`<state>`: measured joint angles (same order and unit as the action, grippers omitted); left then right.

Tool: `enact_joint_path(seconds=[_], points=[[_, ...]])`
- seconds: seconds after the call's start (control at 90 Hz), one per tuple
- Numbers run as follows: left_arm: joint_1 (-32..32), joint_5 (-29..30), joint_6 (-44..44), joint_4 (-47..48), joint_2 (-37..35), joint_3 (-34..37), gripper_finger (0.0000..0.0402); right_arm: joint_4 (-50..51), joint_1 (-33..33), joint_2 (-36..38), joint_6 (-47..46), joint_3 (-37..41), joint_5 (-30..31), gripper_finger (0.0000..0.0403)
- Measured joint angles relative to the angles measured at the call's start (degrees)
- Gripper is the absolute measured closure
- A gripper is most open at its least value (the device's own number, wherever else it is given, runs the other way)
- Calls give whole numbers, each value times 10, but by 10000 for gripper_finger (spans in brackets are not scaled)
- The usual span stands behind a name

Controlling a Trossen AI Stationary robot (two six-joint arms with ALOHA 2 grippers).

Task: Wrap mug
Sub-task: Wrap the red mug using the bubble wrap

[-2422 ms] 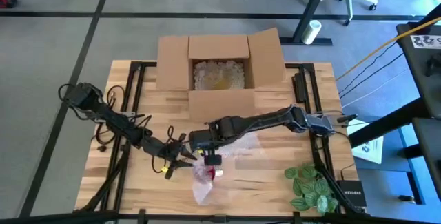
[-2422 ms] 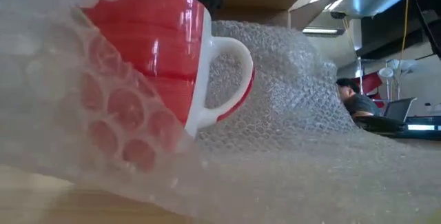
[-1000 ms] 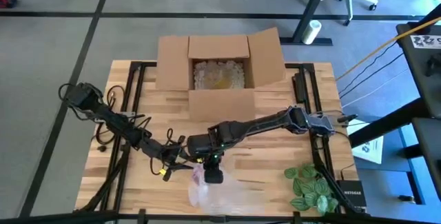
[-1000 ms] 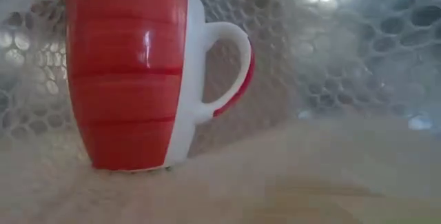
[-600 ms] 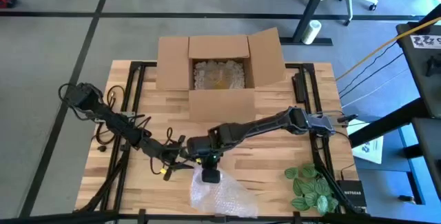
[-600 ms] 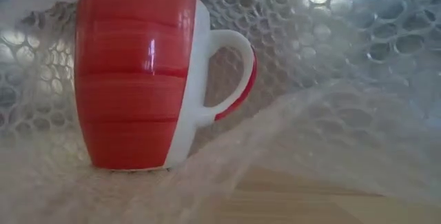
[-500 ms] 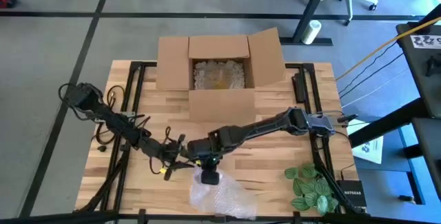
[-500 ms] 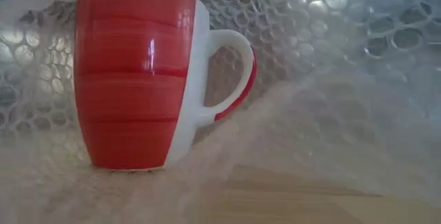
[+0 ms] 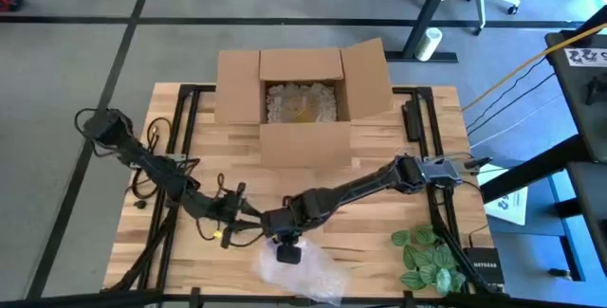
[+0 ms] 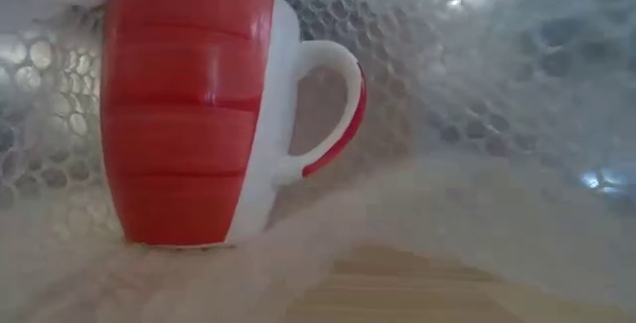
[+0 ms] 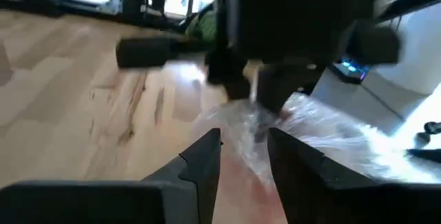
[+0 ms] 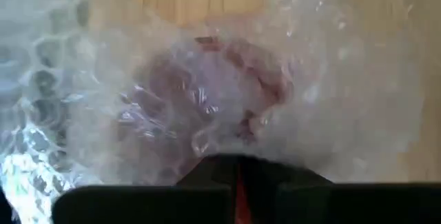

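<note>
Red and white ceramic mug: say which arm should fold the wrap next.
Right, probably. The right gripper sits directly over the clear bubble wrap covering the red and white ceramic mug; the left gripper waits beside it.

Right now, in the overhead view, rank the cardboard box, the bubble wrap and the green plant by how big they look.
1. cardboard box, clearly largest.
2. bubble wrap and green plant look about alike, so I won't rank them; the right gripper hides part of the wrap.

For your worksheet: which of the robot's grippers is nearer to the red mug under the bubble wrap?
The right gripper is nearer: it sits directly over the mug, on the bubble wrap. The left gripper sits just beside them, towards the table's left side.
</note>
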<state>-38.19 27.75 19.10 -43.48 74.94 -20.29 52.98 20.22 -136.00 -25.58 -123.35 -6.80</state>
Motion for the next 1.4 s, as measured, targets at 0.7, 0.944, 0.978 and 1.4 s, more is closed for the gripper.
enact_joint_path(seconds=[0.7,0.944,0.978,1.4], points=[[-114,-1,227,78,191,-92,296,-36,7,-9,-25,-3,-2,403],[-79,-36,215,77,284,-159,296,-40,8,-9,-35,-3,-3,403],[-73,-36,205,77,289,-163,296,-41,8,-9,-41,-3,-3,403],[18,-31,82,44,292,-174,296,99,19,11,-76,-3,73,403]])
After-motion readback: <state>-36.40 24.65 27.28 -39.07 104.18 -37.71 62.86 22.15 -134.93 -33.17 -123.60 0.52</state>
